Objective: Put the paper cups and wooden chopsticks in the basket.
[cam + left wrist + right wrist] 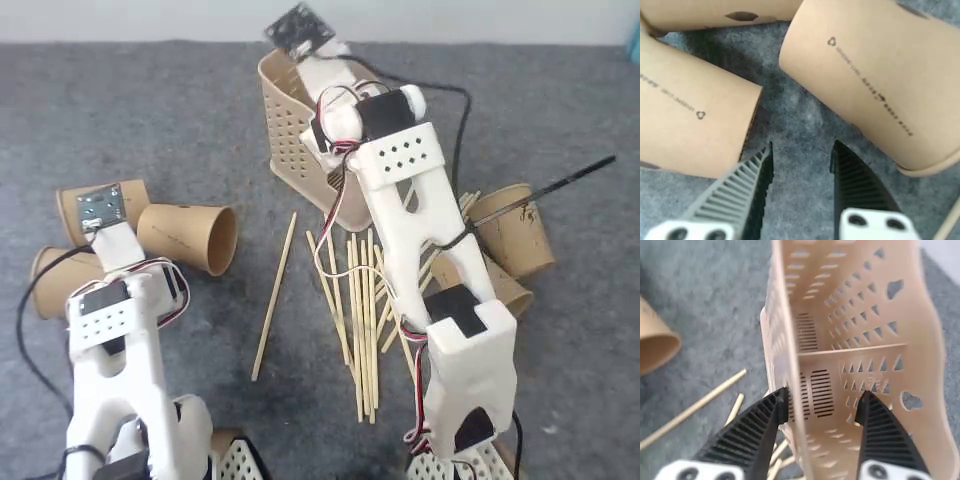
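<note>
On the grey carpet (180, 120), five brown paper cups (190, 235) are lying: three around the left gripper (802, 150), which is hanging parted and empty, and two on the right. Pale wooden chopsticks (360, 320), one apart plus an uncountable pile, are lying beside the beige perforated plastic basket (285, 120). The right gripper (822, 395) is gaping wide across its wall.

The paper cups (186, 238) are coloured kraft brown, the chopsticks (360, 330) pale wood, the basket (290, 120) beige, pierced with triangles and slots; the table (150, 110) is mottled grey.
</note>
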`<state>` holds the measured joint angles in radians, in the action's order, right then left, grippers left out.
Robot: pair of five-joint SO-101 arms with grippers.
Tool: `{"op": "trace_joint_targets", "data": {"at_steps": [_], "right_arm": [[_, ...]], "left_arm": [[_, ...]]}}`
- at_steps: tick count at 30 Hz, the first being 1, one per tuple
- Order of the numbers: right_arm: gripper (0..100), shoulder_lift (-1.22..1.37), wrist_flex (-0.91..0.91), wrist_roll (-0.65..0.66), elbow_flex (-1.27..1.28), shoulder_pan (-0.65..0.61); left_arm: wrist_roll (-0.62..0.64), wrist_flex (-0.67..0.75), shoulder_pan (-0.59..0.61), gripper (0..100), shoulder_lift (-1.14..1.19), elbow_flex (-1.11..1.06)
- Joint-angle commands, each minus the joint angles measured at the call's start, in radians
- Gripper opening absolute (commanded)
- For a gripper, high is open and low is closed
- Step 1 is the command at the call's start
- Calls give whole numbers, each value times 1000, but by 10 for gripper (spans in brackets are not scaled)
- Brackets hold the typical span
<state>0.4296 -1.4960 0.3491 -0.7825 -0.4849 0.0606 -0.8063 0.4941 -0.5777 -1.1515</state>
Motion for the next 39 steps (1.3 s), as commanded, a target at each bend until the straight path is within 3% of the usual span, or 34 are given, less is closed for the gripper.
{"op": "trace_joint_targets", "data": {"at_steps": [1, 4, 8, 12, 17, 20, 25, 28, 31, 35, 39], "right_arm": [[231, -79, -102, 26, -29, -56], [231, -185, -208, 20, -29, -119], [231, -298, -306, -97, -6, -191], [231, -371, -295, -215, 215, -203], [231, -426, -157, -224, 396, -124], [231, -484, -162, -222, 404, -108], [231, -576, -269, -215, 413, -254], [231, -590, -272, -222, 516, -277], [230, -581, -163, -216, 736, -255], [225, -590, 193, -219, 1100, -211], [116, -581, 519, -222, 1313, -147]], "left_arm": [[15, 23, 5, 181, -31, 7], [15, 25, 3, 181, -31, 7], [15, 25, 3, 181, -31, 7], [15, 25, 6, 181, -31, 7], [15, 25, 8, 181, -31, 5], [15, 25, 8, 181, -31, 5], [15, 25, 8, 181, -31, 5], [15, 23, 9, 181, -31, 5], [15, 23, 9, 181, -31, 5], [15, 23, 9, 181, -31, 5], [15, 23, 9, 181, -31, 5]]}}
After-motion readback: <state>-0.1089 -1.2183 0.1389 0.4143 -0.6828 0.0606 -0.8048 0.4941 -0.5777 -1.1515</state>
